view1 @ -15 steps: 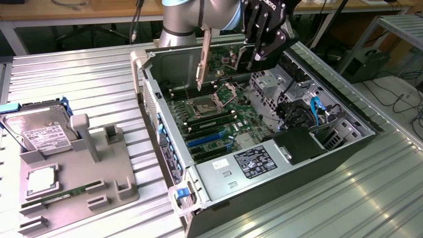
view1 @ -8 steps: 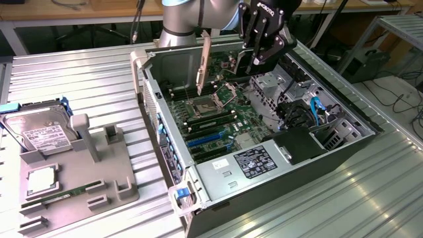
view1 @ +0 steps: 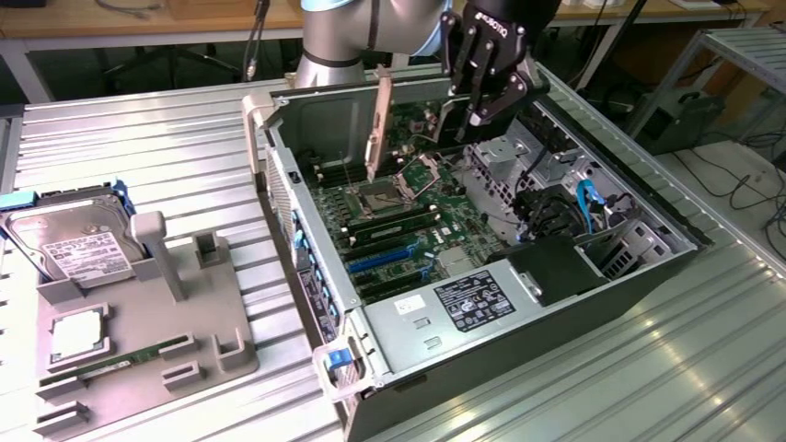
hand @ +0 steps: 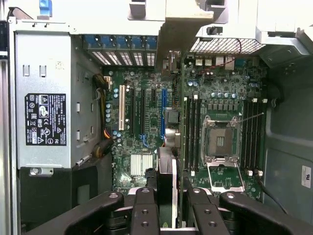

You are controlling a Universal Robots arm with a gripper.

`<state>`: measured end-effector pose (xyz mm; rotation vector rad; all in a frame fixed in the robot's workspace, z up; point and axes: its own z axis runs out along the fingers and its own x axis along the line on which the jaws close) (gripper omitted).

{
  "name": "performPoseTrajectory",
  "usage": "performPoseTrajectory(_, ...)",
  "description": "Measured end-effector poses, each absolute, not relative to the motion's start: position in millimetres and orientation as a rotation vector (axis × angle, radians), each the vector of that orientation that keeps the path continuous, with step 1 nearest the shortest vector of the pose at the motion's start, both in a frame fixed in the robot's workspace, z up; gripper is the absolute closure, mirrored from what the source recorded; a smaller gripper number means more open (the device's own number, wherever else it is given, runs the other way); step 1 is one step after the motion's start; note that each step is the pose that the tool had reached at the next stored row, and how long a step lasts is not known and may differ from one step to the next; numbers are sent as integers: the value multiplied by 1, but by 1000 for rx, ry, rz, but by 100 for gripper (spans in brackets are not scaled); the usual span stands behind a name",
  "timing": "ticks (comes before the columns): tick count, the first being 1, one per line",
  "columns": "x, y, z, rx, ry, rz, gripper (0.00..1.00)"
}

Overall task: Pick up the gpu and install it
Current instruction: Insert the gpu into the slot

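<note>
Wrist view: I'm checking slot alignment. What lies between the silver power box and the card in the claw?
Motherboard slots, in the wrist view: a white slot, black slots, then a blue slot nearest the card.

So the surface is this ribbed silver metal top. An open PC case lies on its side on it, motherboard facing up, toward the exterior view's right. On the exterior view's left sits a grey parts holder, also right on the metal, well apart from the case, with ridged metal bare between them
</note>
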<state>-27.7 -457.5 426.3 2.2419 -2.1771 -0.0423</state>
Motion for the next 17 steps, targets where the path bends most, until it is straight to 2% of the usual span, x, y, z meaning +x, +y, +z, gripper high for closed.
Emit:
performPoseTrajectory(8, -28, -457, 423, 2274, -2142, -42, 72)
performPoseTrajectory(17, -28, -457, 404, 2349, -2058, -42, 72)
